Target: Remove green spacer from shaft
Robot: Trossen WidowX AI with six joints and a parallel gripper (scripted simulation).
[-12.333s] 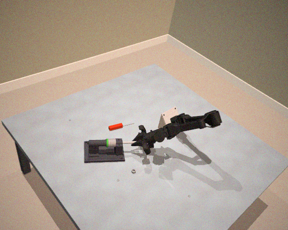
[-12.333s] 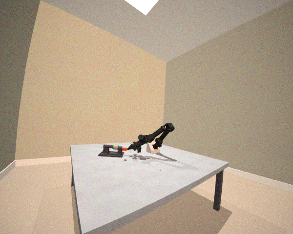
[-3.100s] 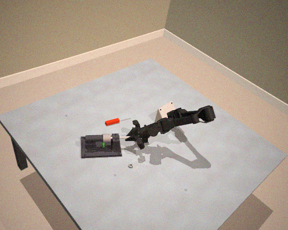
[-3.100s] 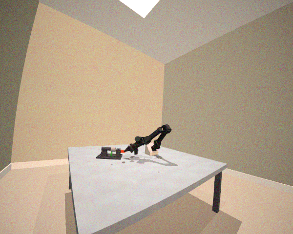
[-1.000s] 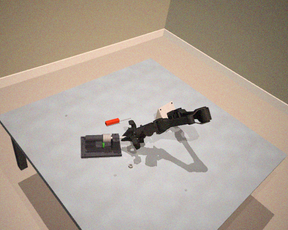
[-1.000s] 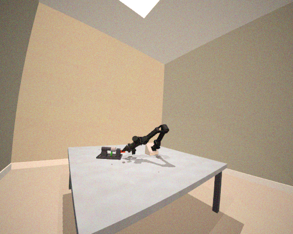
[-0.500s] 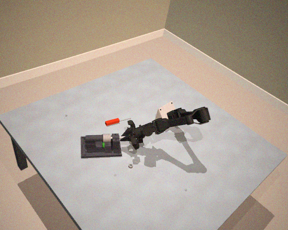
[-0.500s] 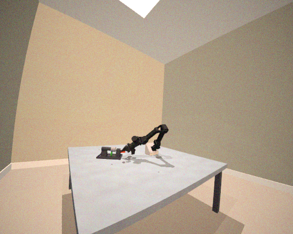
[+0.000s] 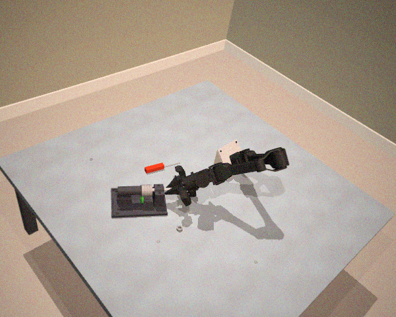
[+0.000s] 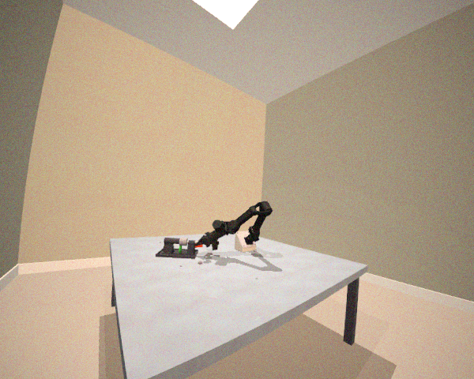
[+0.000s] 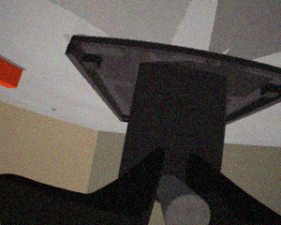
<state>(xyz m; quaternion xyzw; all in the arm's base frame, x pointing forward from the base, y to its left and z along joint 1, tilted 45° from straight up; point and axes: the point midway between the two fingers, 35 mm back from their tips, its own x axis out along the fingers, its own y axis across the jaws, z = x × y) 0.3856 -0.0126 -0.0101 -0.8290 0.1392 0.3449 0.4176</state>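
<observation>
The dark housing block [image 9: 129,190] [image 10: 171,241] stands at the left of the base plate [image 9: 130,212] [image 10: 175,255]. Pale spacers [image 9: 146,189] [image 10: 182,241] sit side by side on the shaft at the housing's right end. The green spacer [image 9: 142,199] [image 10: 180,248] is off the shaft, below the pale spacers and over the base plate. My gripper [image 9: 168,191] [image 11: 174,157] is shut on the shaft's outer end [image 11: 187,210], close to the outer face of the support block [image 9: 160,197] [image 10: 192,245] [image 11: 178,103]. The shaft's inner end is hidden in the housing.
A red-handled screwdriver [image 9: 154,168] [image 11: 4,71] lies behind the fixture. A small ring-shaped part [image 9: 179,228] [image 10: 200,263] lies in front of it. Tiny rings [image 9: 91,159] [image 9: 158,241] [image 9: 255,261] are scattered on the table. My arm's pale base [image 9: 228,151] [image 10: 244,241] stands to the right.
</observation>
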